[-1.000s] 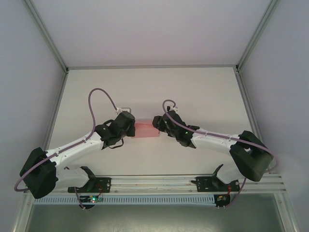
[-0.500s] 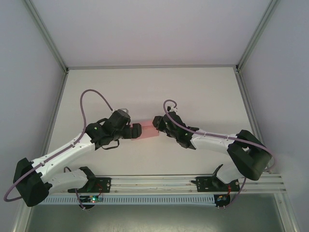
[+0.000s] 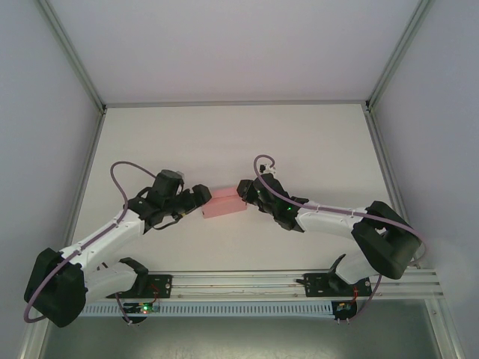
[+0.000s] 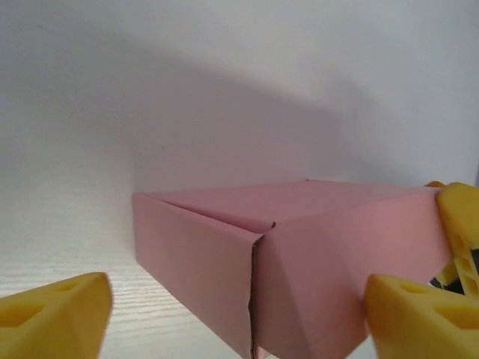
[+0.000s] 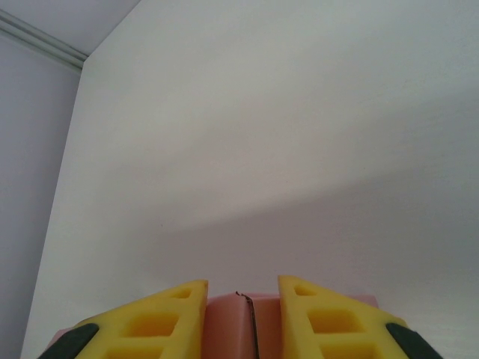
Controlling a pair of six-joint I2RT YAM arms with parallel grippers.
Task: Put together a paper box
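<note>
The paper box (image 3: 226,202) reads to me as a plain, flat pink with no print, and the left wrist view shows a thin dark line down its corner seam. The foam pads (image 4: 52,314) on the left gripper (image 3: 197,197) are bright yellow. Those of the right gripper (image 5: 243,318) are yellow too, with black at their bases. The left arm (image 3: 97,239) and right arm (image 3: 329,218) have white links, black joints and dull purple cables (image 3: 113,178). The tabletop (image 3: 299,142) is white, faintly wood-grained up close. The walls (image 3: 45,112) are pale lavender-grey, and the rail (image 3: 239,283) along the near edge is silver.
</note>
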